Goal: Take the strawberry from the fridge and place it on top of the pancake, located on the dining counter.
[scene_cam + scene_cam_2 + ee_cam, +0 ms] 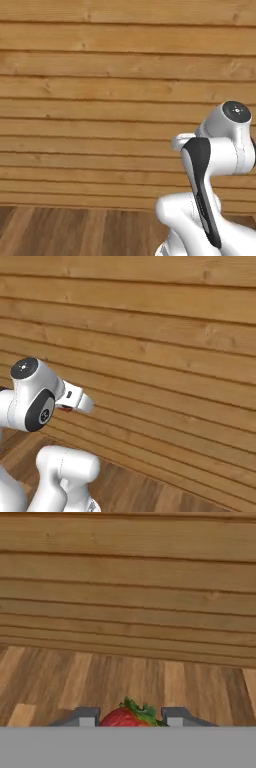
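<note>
- The gripper (129, 718) has its fingers (85, 717) closed on the strawberry (125, 717).
- A plank wall (128, 587) stands ahead above a wood floor (100, 682).

surface: wood plank floor (125, 682) | meets: horizontal wood-plank wall (125, 587) | on it: robot base
</note>
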Controlling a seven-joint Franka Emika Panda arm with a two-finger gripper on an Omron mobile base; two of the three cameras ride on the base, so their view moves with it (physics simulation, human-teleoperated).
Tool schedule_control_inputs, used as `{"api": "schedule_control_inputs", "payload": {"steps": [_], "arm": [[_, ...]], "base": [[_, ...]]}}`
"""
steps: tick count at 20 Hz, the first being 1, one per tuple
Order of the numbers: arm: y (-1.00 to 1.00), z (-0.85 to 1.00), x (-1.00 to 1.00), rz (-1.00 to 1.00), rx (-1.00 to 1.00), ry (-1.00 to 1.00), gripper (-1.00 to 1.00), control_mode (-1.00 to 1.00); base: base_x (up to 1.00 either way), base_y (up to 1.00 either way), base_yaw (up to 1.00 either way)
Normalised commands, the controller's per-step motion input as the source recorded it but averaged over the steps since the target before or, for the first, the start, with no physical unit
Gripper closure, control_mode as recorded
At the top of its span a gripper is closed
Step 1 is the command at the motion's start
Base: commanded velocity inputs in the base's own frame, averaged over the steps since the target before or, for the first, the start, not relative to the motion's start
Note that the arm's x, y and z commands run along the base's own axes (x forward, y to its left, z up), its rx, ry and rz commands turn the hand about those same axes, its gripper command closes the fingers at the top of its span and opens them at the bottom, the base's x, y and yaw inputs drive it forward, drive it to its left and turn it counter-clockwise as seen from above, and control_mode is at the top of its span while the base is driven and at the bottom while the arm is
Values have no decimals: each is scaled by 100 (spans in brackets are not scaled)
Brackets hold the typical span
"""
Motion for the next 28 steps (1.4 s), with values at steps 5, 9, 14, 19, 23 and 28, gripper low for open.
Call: {"api": "schedule_control_inputs", "payload": {"steps": [5, 9, 14, 19, 23, 28], "arm": [[0, 0, 0, 0, 0, 0, 100, 100], [0, 0, 0, 0, 0, 0, 100, 100], [0, 0, 0, 0, 0, 0, 100, 100], [0, 0, 0, 0, 0, 0, 100, 100], [0, 0, 0, 0, 0, 0, 100, 100], [0, 0, 0, 0, 0, 0, 100, 100]], "base": [[36, 2, 93], [41, -1, 92], [15, 24, 70], [26, 49, 48], [18, 17, 46], [9, 35, 50]]}}
